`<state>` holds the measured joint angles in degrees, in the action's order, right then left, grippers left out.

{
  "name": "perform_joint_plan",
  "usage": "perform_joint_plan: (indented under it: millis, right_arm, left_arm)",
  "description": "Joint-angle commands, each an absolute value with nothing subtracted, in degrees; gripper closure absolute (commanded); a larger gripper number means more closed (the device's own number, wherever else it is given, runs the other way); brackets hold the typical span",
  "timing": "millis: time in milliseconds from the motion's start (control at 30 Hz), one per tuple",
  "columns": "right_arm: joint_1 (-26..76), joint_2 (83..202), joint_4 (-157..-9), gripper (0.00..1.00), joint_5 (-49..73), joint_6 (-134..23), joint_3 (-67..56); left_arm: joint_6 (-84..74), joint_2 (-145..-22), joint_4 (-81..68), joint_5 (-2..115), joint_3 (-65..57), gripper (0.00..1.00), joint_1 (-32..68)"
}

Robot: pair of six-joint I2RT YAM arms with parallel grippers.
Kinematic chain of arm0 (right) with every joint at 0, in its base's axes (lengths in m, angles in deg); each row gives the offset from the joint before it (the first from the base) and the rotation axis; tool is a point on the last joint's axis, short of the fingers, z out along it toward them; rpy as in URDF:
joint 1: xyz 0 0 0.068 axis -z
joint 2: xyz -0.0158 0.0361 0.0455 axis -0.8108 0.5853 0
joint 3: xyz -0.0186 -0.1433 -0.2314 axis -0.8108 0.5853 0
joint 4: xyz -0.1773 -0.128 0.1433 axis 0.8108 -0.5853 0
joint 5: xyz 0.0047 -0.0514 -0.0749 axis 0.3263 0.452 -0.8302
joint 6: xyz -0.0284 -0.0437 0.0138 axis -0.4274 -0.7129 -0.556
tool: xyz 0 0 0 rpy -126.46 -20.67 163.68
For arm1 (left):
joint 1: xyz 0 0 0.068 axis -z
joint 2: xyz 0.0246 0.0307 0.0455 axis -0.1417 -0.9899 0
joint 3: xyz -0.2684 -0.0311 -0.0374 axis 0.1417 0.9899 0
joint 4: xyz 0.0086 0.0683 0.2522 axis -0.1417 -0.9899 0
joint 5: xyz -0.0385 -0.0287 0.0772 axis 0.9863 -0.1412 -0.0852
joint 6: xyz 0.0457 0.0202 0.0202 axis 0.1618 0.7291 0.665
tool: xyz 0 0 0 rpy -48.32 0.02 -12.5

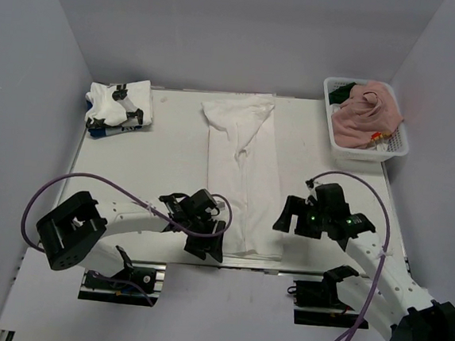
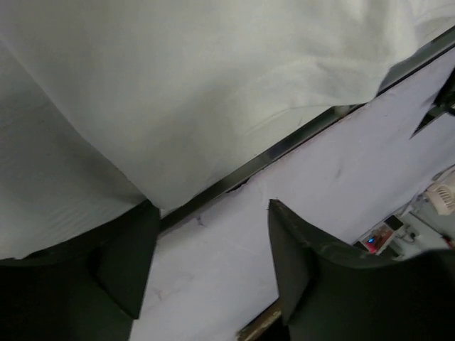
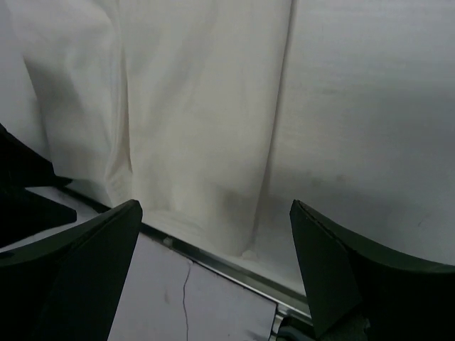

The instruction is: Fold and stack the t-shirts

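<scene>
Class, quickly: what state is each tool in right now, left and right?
Left tool: open, holding nothing, near the white t-shirt.
Right tool: open, holding nothing.

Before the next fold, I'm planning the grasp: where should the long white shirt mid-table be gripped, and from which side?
Probably its two near hem corners, approached from the near edge of the table. The white shirt lies as a narrow strip running away from the arms, hem at that edge; the open left gripper and right gripper flank those corners. Lifting both should keep it straight.
</scene>
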<state>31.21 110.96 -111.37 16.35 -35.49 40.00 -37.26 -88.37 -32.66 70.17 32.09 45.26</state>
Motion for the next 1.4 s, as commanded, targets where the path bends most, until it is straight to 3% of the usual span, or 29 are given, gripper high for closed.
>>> perform_joint_plan:
  millis: [0, 167, 267, 400, 533, 600, 633, 700, 733, 767, 833, 867, 900, 1033, 1367]
  right_arm:
    - [30.7, 110.9, -119.4, 0.10, 24.2, -32.8, 41.9]
    - [29.9, 110.4, -116.6, 0.10, 29.1, -31.1, 47.1]
    - [29.4, 111.4, -115.7, 0.10, 30.7, -30.8, 49.1]
    - [28.4, 111.7, -114.7, 0.10, 31.0, -30.6, 49.6]
    - [27.8, 113.0, -113.3, 0.10, 31.4, -31.1, 50.2]
    - [27.3, 114.7, -112.6, 0.10, 31.3, -30.9, 50.4]
    - [27.2, 115.1, -112.2, 0.10, 31.2, -30.9, 50.5]
    - [26.7, 115.8, -110.9, 0.11, 31.2, -30.6, 51.1]
    - [26.5, 116.1, -109.8, 0.14, 31.0, -30.2, 51.7]
    - [26.3, 116.5, -109.4, 0.20, 30.1, -30.2, 51.9]
    - [25.6, 117.1, -108.8, 0.33, 28.8, -29.7, 52.2]
    - [25.6, 117.3, -108.5, 0.53, 26.9, -29.5, 52.5]
    - [25.5, 117.8, -107.2, 0.65, 25.5, -29.6, 52.8]
    - [25.4, 118.3, -108.4, 1.00, 23.0, -30.2, 51.3]
    - [21.7, 109.2, -120.0, 1.00, 30.2, -30.2, 47.7]
  left_arm:
    - [-38.6, -89.7, -31.6, 68.6, 33.6, 0.30, 46.1]
    - [-39.9, -92.1, -35.4, 62.6, 31.4, 0.39, 46.1]
    - [-40.4, -90.8, -37.7, 60.2, 30.8, 0.39, 46.1]
    - [-41.0, -87.9, -39.8, 56.7, 30.8, 0.30, 46.1]
    - [-41.0, -89.5, -39.3, 55.3, 30.2, 0.32, 45.5]
    - [-41.0, -91.2, -38.8, 56.1, 29.1, 0.39, 45.5]
    - [-41.0, -92.0, -36.7, 56.8, 29.1, 0.50, 45.5]
    - [-41.0, -94.1, -33.8, 60.8, 29.8, 0.61, 46.0]
    - [-41.0, -94.7, -31.4, 61.8, 29.8, 0.69, 46.0]
    - [-41.0, -95.4, -31.4, 61.8, 29.8, 0.82, 46.0]
    - [-41.0, -96.6, -32.2, 61.8, 29.8, 0.99, 46.0]
    - [-41.0, -96.6, -32.2, 61.8, 29.2, 1.00, 46.0]
    - [-41.0, -96.6, -32.2, 62.4, 29.2, 1.00, 46.0]
    - [-41.0, -93.1, -32.2, 64.5, 30.6, 1.00, 46.0]
    - [-46.6, -82.6, -35.7, 72.0, 34.9, 1.00, 48.5]
